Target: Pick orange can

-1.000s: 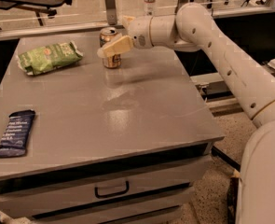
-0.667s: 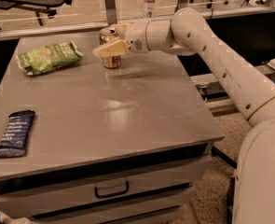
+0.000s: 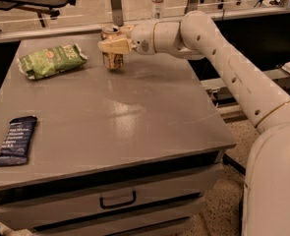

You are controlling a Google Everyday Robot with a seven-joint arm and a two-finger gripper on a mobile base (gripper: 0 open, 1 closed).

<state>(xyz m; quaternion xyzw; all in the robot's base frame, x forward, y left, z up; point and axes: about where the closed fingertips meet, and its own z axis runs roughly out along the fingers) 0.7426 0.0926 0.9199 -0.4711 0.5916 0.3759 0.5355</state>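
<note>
arm: white, reaches from the right edge across to the upper middle, wrist level | gripper: at the orange can | jaws: cannot tell if squeezing | can: upright, upper middle, on the grey table

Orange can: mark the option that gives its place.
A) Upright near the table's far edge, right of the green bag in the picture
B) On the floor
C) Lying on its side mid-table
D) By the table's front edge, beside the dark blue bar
A: the orange can stands upright near the far edge of the table, right of the green bag, with the gripper at it.
</note>
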